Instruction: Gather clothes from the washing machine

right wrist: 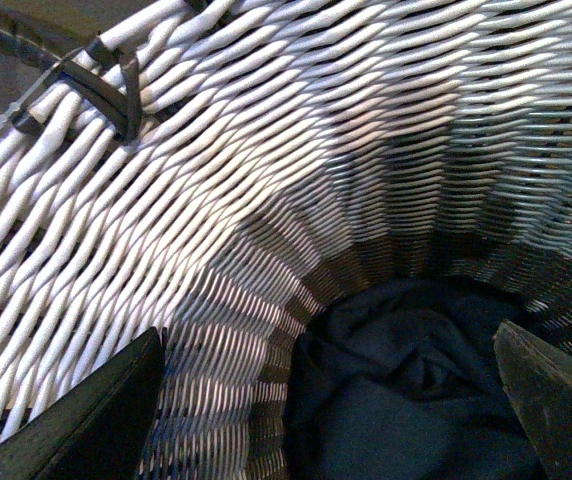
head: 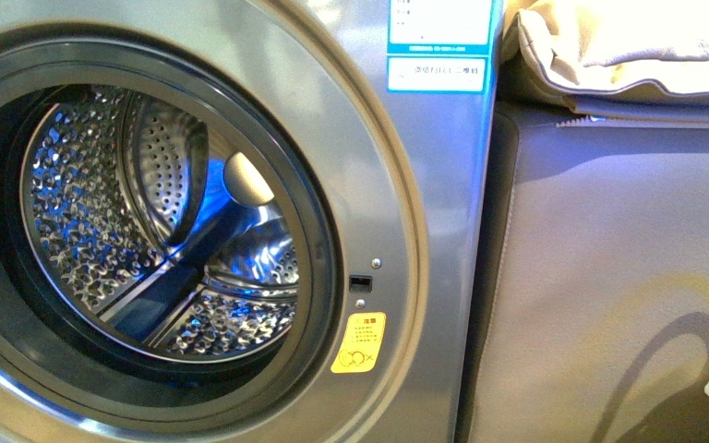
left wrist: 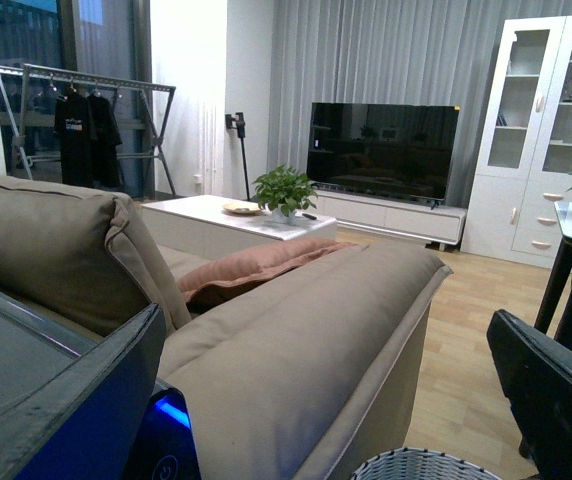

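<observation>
The grey washing machine (head: 425,212) fills the front view with its door open; the perforated steel drum (head: 148,231) shows no garment inside. The dark navy clothes (right wrist: 406,390) lie crumpled at the bottom of the woven basket (right wrist: 266,180) in the right wrist view. My right gripper (right wrist: 336,420) is open above the clothes inside the basket, its fingers apart and empty. My left gripper (left wrist: 336,400) is open and empty, held high over a beige sofa arm (left wrist: 296,350). Neither arm shows in the front view.
A yellow sticker (head: 358,341) and blue-white label (head: 438,37) are on the machine front. A grey sofa side (head: 609,277) stands right of the machine. The left wrist view shows the basket rim (left wrist: 421,465), a coffee table (left wrist: 231,215), a TV (left wrist: 381,150) and a cabinet (left wrist: 541,130).
</observation>
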You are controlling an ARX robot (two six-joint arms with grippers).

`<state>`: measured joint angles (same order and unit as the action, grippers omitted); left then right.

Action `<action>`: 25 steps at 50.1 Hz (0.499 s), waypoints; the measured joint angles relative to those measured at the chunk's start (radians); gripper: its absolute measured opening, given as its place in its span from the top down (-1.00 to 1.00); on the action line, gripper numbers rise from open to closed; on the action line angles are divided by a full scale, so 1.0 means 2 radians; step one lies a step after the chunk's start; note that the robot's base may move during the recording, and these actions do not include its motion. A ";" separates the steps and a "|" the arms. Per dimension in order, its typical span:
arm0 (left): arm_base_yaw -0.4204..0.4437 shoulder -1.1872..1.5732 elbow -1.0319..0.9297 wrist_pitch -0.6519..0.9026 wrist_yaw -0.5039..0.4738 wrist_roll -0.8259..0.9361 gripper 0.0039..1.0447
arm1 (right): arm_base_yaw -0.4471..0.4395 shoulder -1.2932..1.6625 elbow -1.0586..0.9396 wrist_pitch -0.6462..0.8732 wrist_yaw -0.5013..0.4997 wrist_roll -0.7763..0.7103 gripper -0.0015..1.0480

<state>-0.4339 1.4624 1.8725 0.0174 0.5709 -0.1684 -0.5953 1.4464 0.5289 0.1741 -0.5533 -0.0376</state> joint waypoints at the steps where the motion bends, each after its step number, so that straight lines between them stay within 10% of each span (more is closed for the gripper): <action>1: 0.000 0.000 0.000 0.000 0.000 0.000 -0.88 | 0.000 -0.002 0.000 -0.001 -0.002 0.000 -0.86; 25: 0.000 0.000 0.000 0.000 0.000 0.000 -0.88 | 0.087 -0.199 0.009 0.071 0.001 0.061 -0.85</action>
<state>-0.4343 1.4624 1.8725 0.0174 0.5709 -0.1684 -0.4210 1.0481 0.5472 0.3153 -0.5510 0.0849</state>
